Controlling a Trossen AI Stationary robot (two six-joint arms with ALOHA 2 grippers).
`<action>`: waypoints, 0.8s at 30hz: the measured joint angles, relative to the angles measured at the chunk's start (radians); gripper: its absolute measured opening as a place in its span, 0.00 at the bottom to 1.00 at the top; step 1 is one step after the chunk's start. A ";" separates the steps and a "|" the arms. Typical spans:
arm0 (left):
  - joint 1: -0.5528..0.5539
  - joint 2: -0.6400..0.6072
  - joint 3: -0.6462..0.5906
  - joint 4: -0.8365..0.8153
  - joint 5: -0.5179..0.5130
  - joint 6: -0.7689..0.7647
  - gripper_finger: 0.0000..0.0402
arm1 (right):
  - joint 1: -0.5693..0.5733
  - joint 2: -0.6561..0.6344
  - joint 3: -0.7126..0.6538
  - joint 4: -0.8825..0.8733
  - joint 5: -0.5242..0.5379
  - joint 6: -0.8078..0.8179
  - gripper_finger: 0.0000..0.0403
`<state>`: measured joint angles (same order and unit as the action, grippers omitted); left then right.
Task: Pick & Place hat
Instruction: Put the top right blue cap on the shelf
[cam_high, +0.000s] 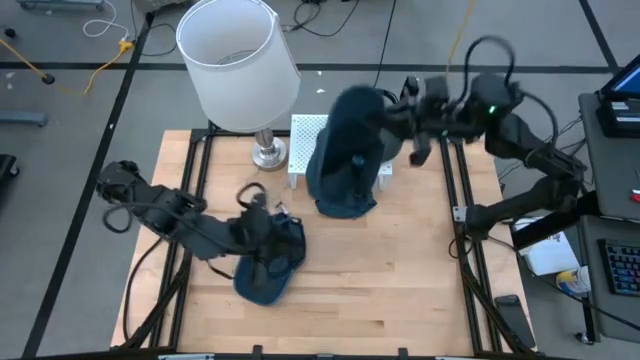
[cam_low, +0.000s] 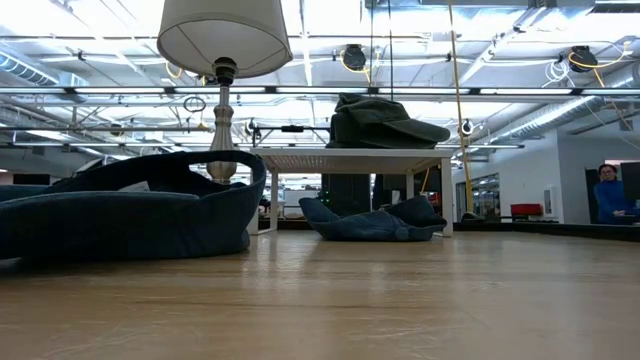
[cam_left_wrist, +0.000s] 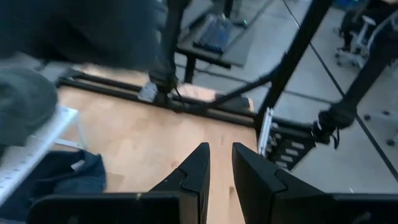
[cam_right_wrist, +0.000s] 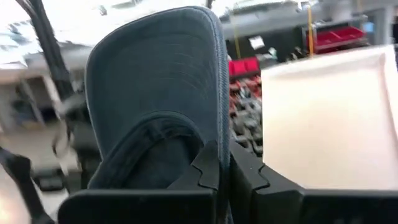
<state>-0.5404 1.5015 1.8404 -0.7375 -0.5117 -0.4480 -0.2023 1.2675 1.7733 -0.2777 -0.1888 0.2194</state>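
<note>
My right gripper (cam_high: 402, 112) is shut on a dark blue hat (cam_high: 352, 120) and holds it high over the white rack (cam_high: 305, 135) at the table's far side. A green hat (cam_low: 385, 122) lies on top of the rack, and a blue hat (cam_low: 370, 220) lies on the table under it. Another blue hat (cam_high: 265, 275) rests on the table at the near left. My left gripper (cam_high: 285, 228) hovers above that hat, its fingers (cam_left_wrist: 196, 171) a little apart with nothing between them. My right gripper pinches the dark blue hat's lower edge (cam_right_wrist: 208, 146) between its two fingers. The fingers come roughly level from the table's right side. The hat is lifted clear of rack and table and stands on edge, its rounded brim (cam_right_wrist: 155, 62) rising beyond the fingers.
A lamp with a white shade (cam_high: 238, 65) and a metal base (cam_high: 268, 152) stands at the far left beside the rack. Black frame rails (cam_high: 455, 200) run along the table's sides. Bare wood (cam_high: 400, 270) lies at the near right.
</note>
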 joint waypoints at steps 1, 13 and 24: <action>-0.011 -0.010 0.000 0.001 -0.032 0.000 0.18 | 0.042 0.004 0.000 -0.020 0.063 -0.019 0.00; -0.165 -0.105 0.000 -0.053 -0.285 -0.028 0.18 | 0.537 0.126 0.000 -0.029 0.777 -0.191 0.00; -0.241 -0.109 0.000 -0.133 -0.244 -0.188 0.18 | 0.774 0.270 0.000 -0.010 1.205 -0.200 0.00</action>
<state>-0.7815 1.3922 1.8404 -0.8702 -0.7555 -0.6363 0.5721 1.5373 1.7737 -0.2880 1.0164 0.0192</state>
